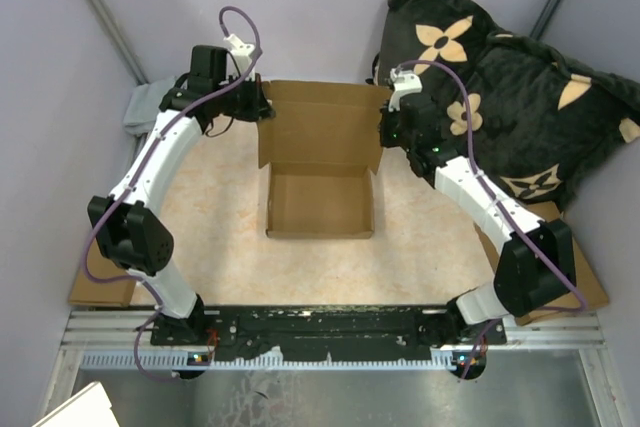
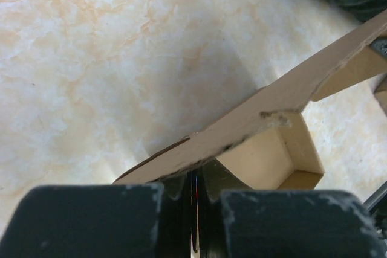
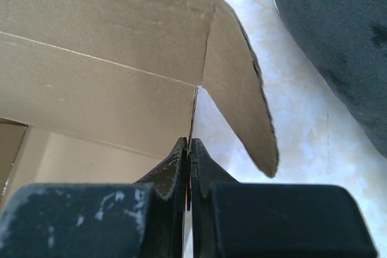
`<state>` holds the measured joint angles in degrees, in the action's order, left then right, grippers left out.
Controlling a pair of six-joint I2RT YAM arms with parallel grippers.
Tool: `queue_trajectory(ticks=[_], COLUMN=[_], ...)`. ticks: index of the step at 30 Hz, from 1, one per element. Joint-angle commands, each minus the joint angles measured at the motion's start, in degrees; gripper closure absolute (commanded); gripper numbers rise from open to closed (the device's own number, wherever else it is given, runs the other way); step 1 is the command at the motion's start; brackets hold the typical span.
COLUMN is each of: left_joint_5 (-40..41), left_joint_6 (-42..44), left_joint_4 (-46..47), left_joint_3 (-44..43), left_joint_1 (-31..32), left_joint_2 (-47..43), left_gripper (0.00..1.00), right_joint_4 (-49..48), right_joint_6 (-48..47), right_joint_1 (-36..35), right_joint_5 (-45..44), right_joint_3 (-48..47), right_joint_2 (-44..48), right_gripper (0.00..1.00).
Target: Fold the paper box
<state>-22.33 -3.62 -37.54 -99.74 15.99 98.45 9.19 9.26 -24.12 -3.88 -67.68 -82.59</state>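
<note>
**Item 1, paper box** (image 1: 320, 202). Plain brown cardboard, partly formed, lying at the middle of the surface (image 1: 220, 207) between the two arms. The near half is already standing as a shallow rectangular tray (image 1: 320, 209) with its walls up, the open side facing upward. The lid panel (image 1: 320, 122) is extending from the tray's far wall and is opening away from the arm bases, creased across its width. In the right wrist view a side flap (image 3: 242, 107) is hanging folded off the lid's right edge, its rim ragged.

**Item 2, left gripper** (image 1: 263, 109). Sitting at the lid panel's left edge. In the left wrist view its fingers are pressing together, and the near end of the cardboard edge is running in between the tips (image 2: 195, 179), so it is pinching the lid there.

**Item 3, right gripper** (image 1: 384, 132). Sitting at the lid panel's right edge, opposite the left one. Its fingers are pressing tight together (image 3: 189, 149) just below the crease where the side flap is meeting the lid, nipping the thin cardboard edge.

**Item 4, surface.** Marbled cream and pale orange, carrying the box.

**Item 5, cushion** (image 1: 520, 97). Dark, with beige flower shapes, resting at the far right, near the right gripper.

**Item 6, flat cardboard pieces (image 1: 100, 287).** One is showing under the left arm's elbow, another under the right arm's (image 1: 585, 282), both well apart from the box.
</note>
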Motion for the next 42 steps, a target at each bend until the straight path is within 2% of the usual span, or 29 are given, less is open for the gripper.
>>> queue_trajectory(ticks=[1,6,14,17,25,31,37,42], left_joint_5=[-2.3,-2.3,0.8,2.0,2.1,1.3,2.6,4.0], left_joint_6=[-10.0,-13.6,-15.6,-16.2,-21.8,-23.5,-19.9,-18.5], left_joint_4=[12.1,17.1,19.9,21.6,24.3,22.7,11.7,8.4], left_joint_3=[4.2,6.9,5.0,7.5,17.7,20.8,16.5,16.3], left_joint_1=[0.6,0.6,0.6,0.6,0.6,0.6,0.6,0.8], left_joint_2=[-3.3,-5.2,-5.5,-6.4,-8.7,-8.3,-7.1,-8.4], left_gripper=[0.96,0.94,0.88,0.84,0.85,0.81,0.77,0.72], right_joint_4=[-12.9,-20.7,-28.4,-31.6,-40.6,-39.6,-35.9,-33.8], right_joint_6=[4.7,1.0,-4.4,-5.0,-6.8,-5.0,-3.3,-1.2], right_joint_1=[-2.3,-6.8,-10.1,-10.9,-14.8,-16.3,-16.4,-16.4], right_joint_5=[-1.3,-8.7,-15.4,-17.3,-23.3,-26.0,-27.5,-27.5], right_joint_3=[3.0,4.6,3.0,4.0,10.8,11.8,12.2,13.8], right_joint_2=[3.0,3.2,1.6,1.1,-0.6,-2.4,-1.0,1.4], right_gripper=[1.00,1.00,1.00,1.00,1.00,1.00,1.00,1.00])
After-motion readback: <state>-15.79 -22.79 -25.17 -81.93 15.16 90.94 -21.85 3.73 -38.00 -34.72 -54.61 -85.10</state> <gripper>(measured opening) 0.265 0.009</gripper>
